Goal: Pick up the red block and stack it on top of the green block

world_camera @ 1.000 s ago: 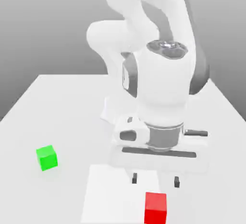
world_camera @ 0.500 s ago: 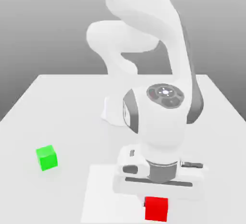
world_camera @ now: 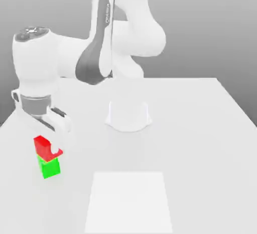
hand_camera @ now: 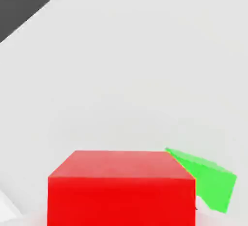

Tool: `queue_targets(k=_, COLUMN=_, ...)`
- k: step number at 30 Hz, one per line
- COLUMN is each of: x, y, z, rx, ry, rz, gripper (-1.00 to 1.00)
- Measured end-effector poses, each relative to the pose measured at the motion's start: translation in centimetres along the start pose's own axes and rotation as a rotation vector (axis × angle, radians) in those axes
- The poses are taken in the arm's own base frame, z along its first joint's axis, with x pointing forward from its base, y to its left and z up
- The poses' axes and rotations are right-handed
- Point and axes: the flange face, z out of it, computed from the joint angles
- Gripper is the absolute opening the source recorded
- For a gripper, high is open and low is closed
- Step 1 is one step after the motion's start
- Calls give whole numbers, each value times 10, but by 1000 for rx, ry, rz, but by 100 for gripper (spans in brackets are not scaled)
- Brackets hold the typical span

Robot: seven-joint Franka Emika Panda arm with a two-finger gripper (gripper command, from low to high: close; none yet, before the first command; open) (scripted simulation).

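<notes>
Your red block (world_camera: 44,148) sits directly above the green block (world_camera: 49,167) at the exterior view's left, near the table (world_camera: 201,143) edge, touching or all but touching it. It looks twisted relative to the green one, not squared up.

Judge it as a small, rigid, matte cube: light, stiff, not fragile, unlikely to slip. Take hold on two opposite flat sides, mid-height, so it stays level.

The gripper (world_camera: 47,137) hangs right over the block. I judge it is pinching the red block, though its fingertips are hard to make out.

The exterior view gives you the stack's height and place on the table. The hand view gives you the offset: the red block (hand_camera: 121,186) fills the foreground and a corner of the green block (hand_camera: 210,184) pokes out to one side, so the two are not flush.
</notes>
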Motion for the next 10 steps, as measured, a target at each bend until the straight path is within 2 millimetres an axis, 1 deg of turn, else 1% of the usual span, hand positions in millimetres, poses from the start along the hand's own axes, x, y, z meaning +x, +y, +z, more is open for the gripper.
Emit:
queue_targets(k=2, x=6, y=10, z=13, rx=5, ry=-8, rz=27, gripper=-100)
queue_targets(k=6, x=8, y=13, z=49, rx=6, ry=-10, rz=37, gripper=-100)
queue_targets(k=7, x=7, y=13, z=59, rx=6, ry=-10, rz=36, gripper=100)
queue_targets(k=10, x=7, y=13, z=59, rx=6, ry=-10, rz=36, gripper=100)
